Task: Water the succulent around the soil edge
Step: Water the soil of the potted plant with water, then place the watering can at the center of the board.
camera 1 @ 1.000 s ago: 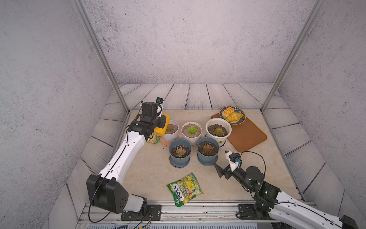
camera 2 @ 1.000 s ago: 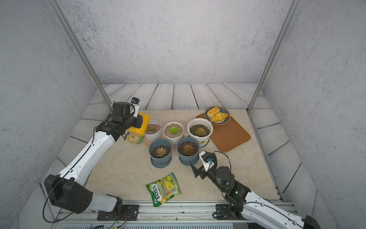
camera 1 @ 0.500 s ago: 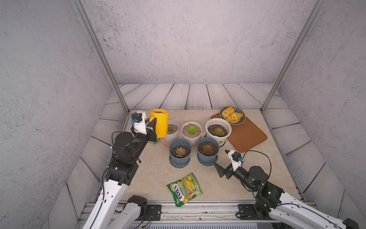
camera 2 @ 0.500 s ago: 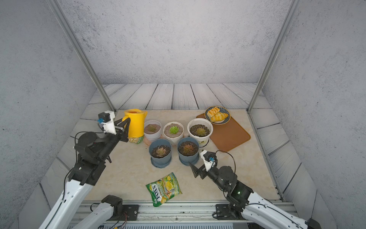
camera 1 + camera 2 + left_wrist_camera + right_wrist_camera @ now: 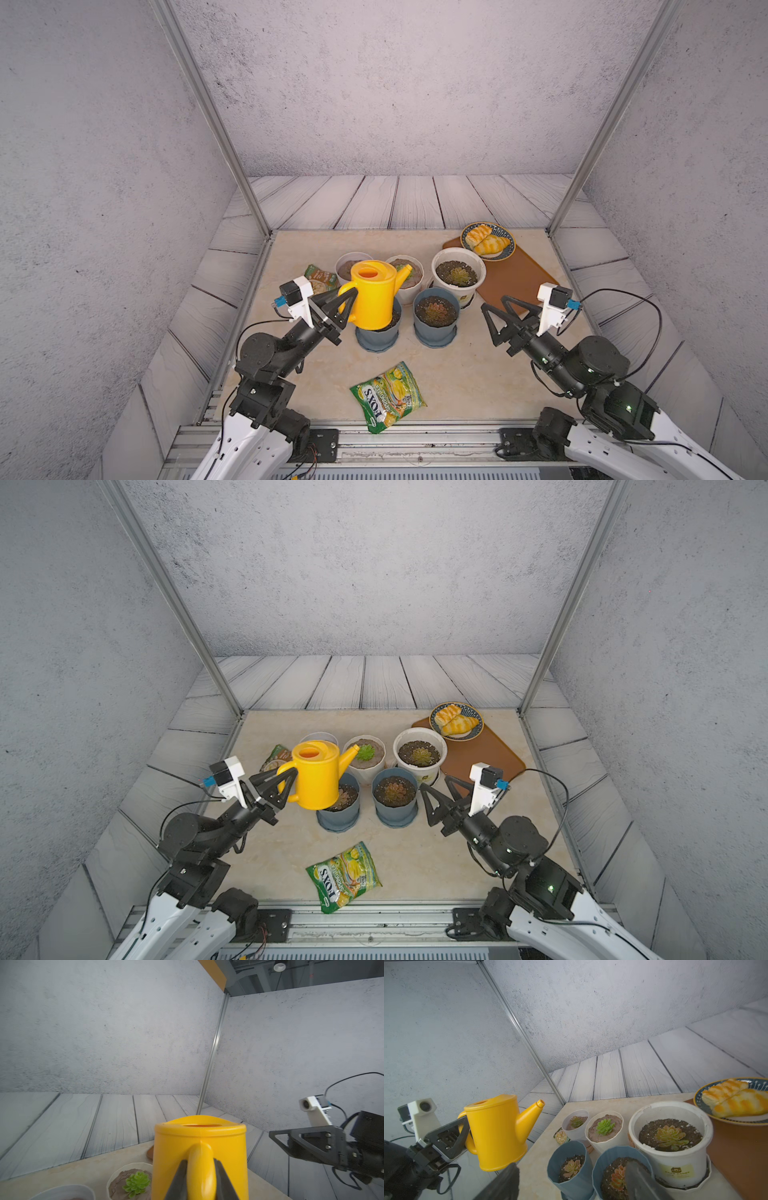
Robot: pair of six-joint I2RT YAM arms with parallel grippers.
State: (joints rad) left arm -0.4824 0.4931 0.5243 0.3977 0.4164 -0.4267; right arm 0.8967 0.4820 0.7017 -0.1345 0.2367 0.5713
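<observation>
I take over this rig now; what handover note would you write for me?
Left gripper: shut on the handle of the yellow watering can; can upright, lifted off the table, spout toward the pots.
Right gripper: open, empty, near a blue pot.
Done: can picked up.
Left: bring spout over the succulent's pot, pour around the soil edge; no pouring seen yet.

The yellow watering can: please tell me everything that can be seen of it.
The watering can is bright yellow, smooth, plastic-looking: a round body, a half-covered top with an oval fill opening, a loop handle and a short slanted spout. It is upright, lifted clear of the table, no water leaving it. The left gripper is shut on the handle; nothing else touches it. In both top views it hides part of a blue pot.
</observation>
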